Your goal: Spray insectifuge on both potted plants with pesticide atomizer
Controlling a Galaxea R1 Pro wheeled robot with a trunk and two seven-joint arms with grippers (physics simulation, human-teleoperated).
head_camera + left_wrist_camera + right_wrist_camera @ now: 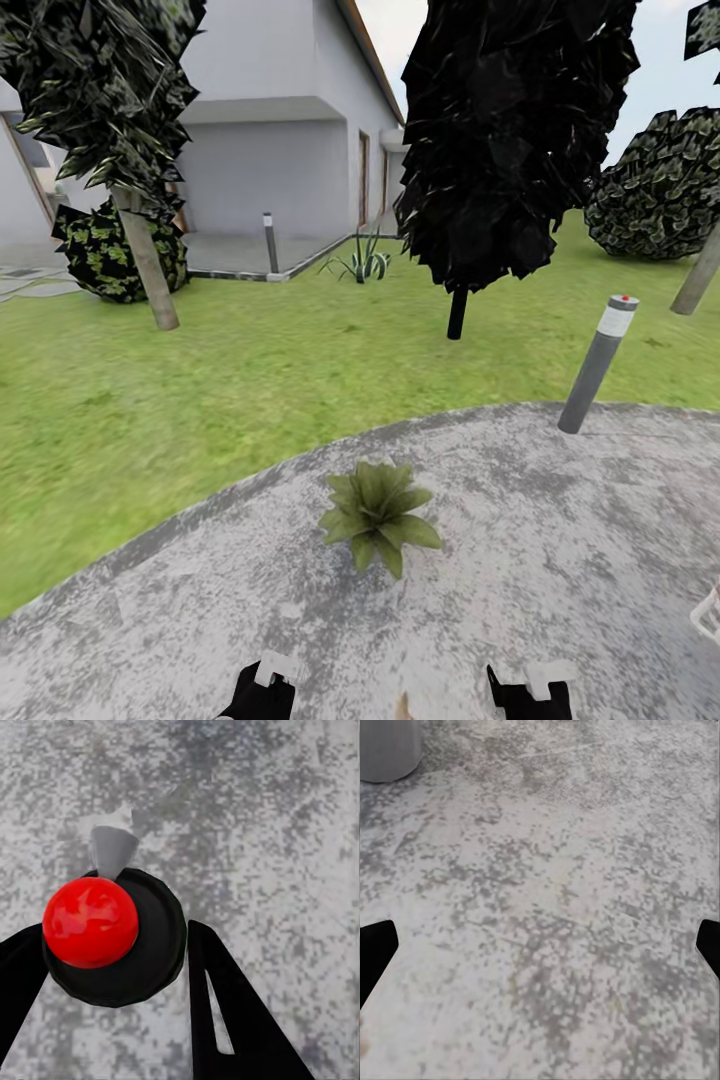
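red-capped pesticide atomizer upright between left end effector fingers

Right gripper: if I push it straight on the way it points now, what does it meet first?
Most likely the grey paved patio itself: the right gripper is open and points down at bare paving, with nothing between the fingers. How far off the surface lies is unclear.

No text, label, brand, number or sign can be read in any of the views; the white band near the top of the nearest bollard lamp looks blank, though it is perhaps too small and blurred to be sure
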